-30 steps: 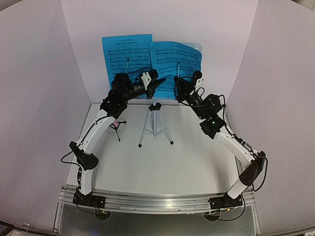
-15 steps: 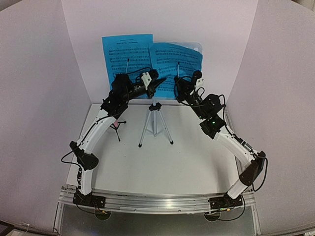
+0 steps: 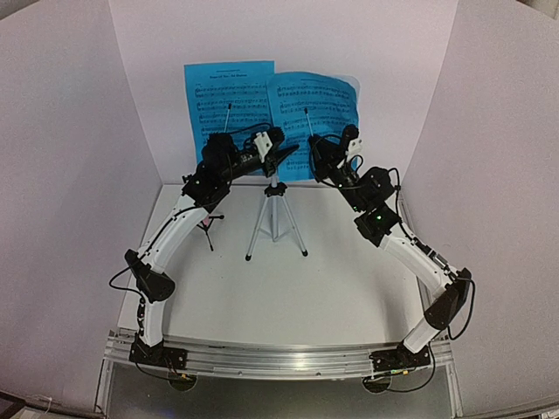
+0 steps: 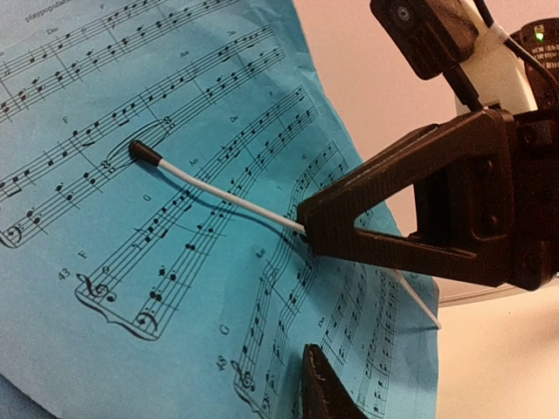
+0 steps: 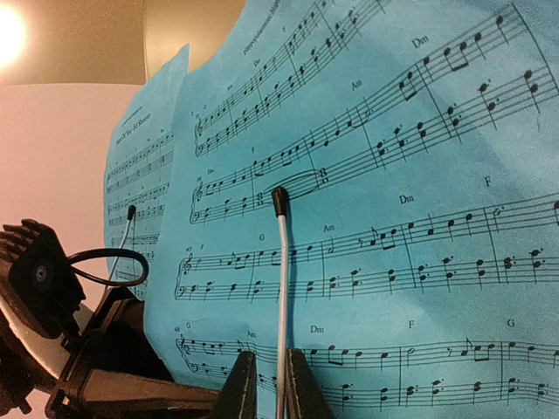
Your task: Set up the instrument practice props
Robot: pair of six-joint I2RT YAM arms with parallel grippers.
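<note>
Two blue sheets of music stand side by side on the stand's desk, left sheet [image 3: 229, 96] and right sheet [image 3: 327, 100]; a pale desk corner [image 3: 352, 81] shows behind them. The silver tripod [image 3: 276, 218] stands at the table's middle back. My right gripper [image 3: 313, 150] [image 5: 272, 360] is shut on the white retaining wire [image 5: 281, 279] in front of the right sheet [image 5: 419, 175]. My left gripper [image 3: 291, 154] [image 4: 306, 362] is at that sheet's [image 4: 131, 262] lower edge; one finger [image 4: 321, 388] lies in front of the paper, the other is hidden behind it.
A second retaining wire [image 3: 228, 118] lies over the left sheet. A small black tripod with a pink part [image 3: 207, 223] stands left of the music stand, under my left arm. White walls close in the back and both sides.
My left gripper has moved slightly down and right. Both sheets have shifted a little to the right, and the right sheet's curled top right corner lies flatter.
</note>
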